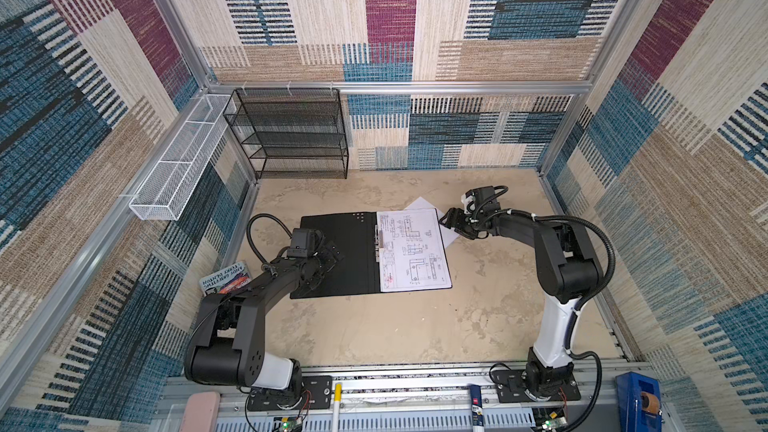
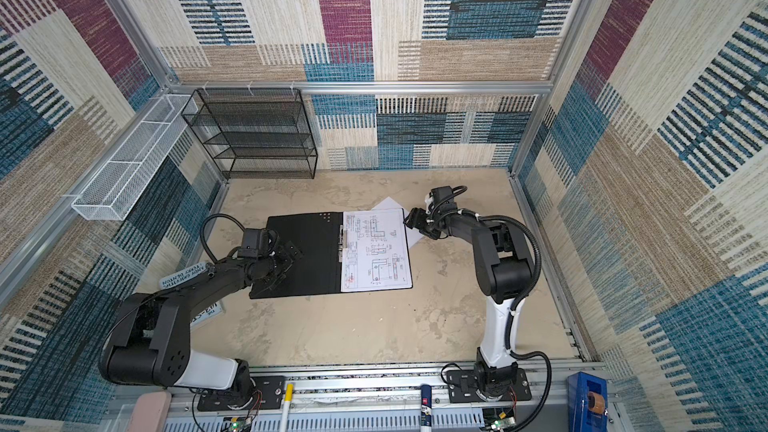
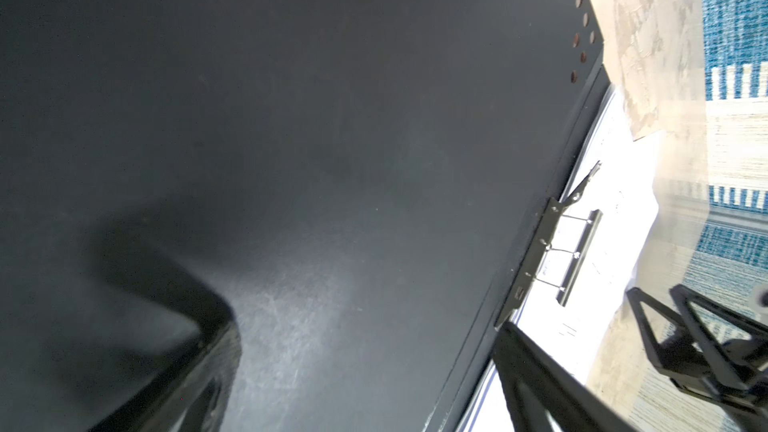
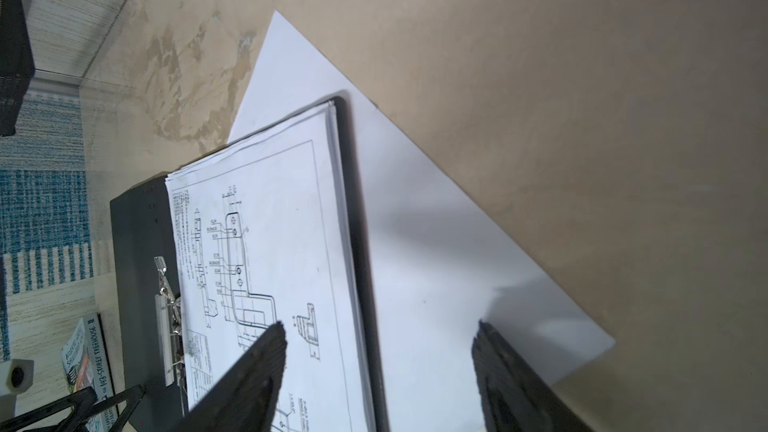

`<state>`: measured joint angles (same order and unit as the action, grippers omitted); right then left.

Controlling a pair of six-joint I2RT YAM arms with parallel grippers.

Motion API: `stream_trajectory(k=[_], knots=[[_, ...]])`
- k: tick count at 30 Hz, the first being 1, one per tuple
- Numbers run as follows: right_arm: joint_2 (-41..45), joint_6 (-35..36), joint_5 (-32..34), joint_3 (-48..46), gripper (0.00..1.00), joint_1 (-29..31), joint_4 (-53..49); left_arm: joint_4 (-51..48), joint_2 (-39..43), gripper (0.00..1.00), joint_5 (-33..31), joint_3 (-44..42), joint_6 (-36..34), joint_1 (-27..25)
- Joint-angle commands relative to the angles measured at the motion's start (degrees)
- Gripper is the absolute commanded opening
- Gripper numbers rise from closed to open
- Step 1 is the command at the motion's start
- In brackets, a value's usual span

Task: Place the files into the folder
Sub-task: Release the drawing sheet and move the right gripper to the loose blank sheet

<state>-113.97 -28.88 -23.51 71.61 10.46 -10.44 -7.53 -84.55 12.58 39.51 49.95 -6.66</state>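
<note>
Now right gripper jaws well apart, empty, hovering just off folder right edge, over blank sheet jutting from beneath far corner; left gripper wide open, empty, low over black left cover, contact unclear. Folder open flat: files stacked on right half, beside spine clip.

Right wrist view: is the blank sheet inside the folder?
No, the blank sheet lies on the table, poking out from under the folder corner.
</note>
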Motion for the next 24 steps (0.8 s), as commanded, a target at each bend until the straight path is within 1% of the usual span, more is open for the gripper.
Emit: stream_trajectory(k=[1, 7, 10, 13, 17, 24], knots=[[-1.0, -0.7, -0.8, 0.0, 0.77, 0.2, 2.0, -6.1, -1.1, 0.97, 0.5, -1.0, 1.8, 0.0], [-3.4, -1.1, 1.6, 1.0, 0.8, 0.0, -0.5, -5.5, -1.4, 0.97, 0.8, -1.5, 2.6, -0.1], [-4.4, -2.9, 1.8, 0.5, 0.81, -1.3, -1.0, -5.7, -1.3, 0.97, 0.9, -1.7, 2.8, -0.1], [-3.3, -5.0, 1.1, -3.2, 0.81, -4.2, 1.1, -5.6, -1.3, 0.97, 0.6, -1.8, 2.8, 0.0], [-1.2, -5.3, 1.3, -6.7, 0.82, -8.9, 1.9, -5.6, -1.5, 0.97, 0.8, -1.8, 2.6, -0.1], [3.4, -5.1, 4.2, -10.3, 0.82, -16.2, 0.8, -6.0, -1.2, 0.97, 0.7, -2.0, 2.1, 0.0]])
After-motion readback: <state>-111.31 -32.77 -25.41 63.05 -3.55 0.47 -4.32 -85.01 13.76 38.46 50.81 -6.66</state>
